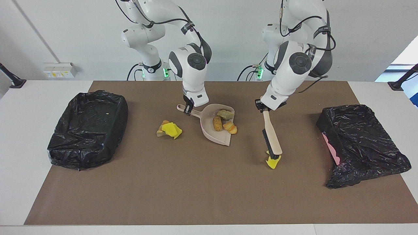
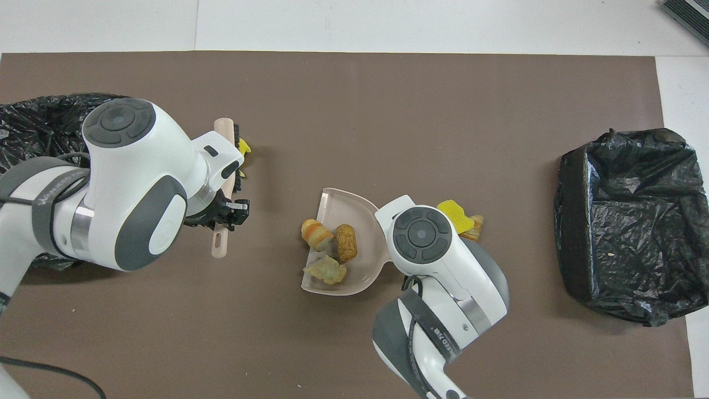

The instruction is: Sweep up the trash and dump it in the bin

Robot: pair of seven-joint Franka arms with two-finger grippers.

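Note:
A beige dustpan (image 1: 209, 131) lies mid-table with three bread-like scraps on it: a brown oblong one (image 1: 217, 123), a pale one (image 1: 225, 114) and a golden one (image 1: 231, 127) at its open edge. My right gripper (image 1: 187, 109) is shut on the dustpan handle. My left gripper (image 1: 265, 107) is shut on the handle of a beige brush (image 1: 271, 138), whose bristles hang above a yellow sponge piece (image 1: 272, 162) toward the left arm's end. A yellow sponge with a bread chunk (image 1: 169, 129) lies beside the dustpan, toward the right arm's end. In the overhead view the dustpan (image 2: 363, 266), brush (image 2: 219, 246) and both sponges (image 2: 244, 147) (image 2: 455, 215) show.
A black-lined bin (image 1: 81, 153) stands at the right arm's end of the brown mat, and shows in the overhead view too (image 2: 626, 221). A crumpled black bag with a pink edge (image 1: 359, 147) lies at the left arm's end.

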